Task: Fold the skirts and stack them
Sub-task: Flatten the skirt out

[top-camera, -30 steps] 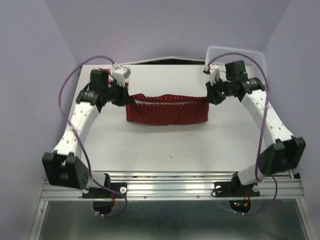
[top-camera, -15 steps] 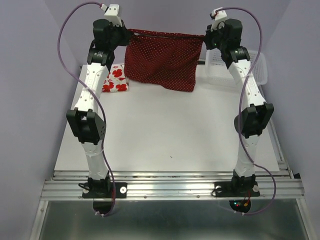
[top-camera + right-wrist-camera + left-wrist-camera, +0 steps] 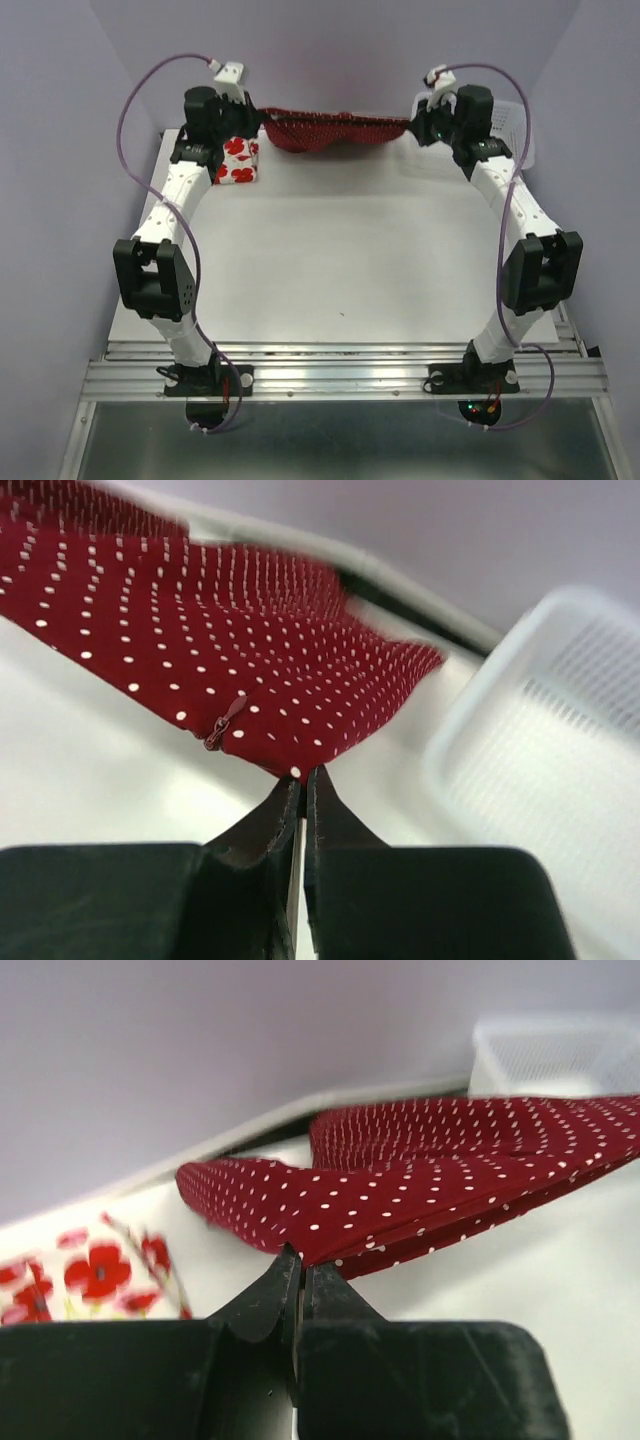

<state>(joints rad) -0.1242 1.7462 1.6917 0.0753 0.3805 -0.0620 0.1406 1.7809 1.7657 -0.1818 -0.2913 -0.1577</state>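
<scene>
At the far edge of the surface [image 3: 340, 260], the dark red dotted skirt [image 3: 335, 131] is held stretched between both arms, its long axis running left to right. The left fingers [image 3: 262, 1302] are pressed together on its left corner. The right fingers [image 3: 335, 825] pinch its right corner, near a zip pull [image 3: 218, 730]. Cloth lies straight ahead of each pair, and neither arm is nearer. The folded poppy skirt [image 3: 238, 160] sits just beside the left arm, so stacking likely means carrying leftward. A white basket [image 3: 512, 125] stands behind the right arm. No readable writing shows.
</scene>
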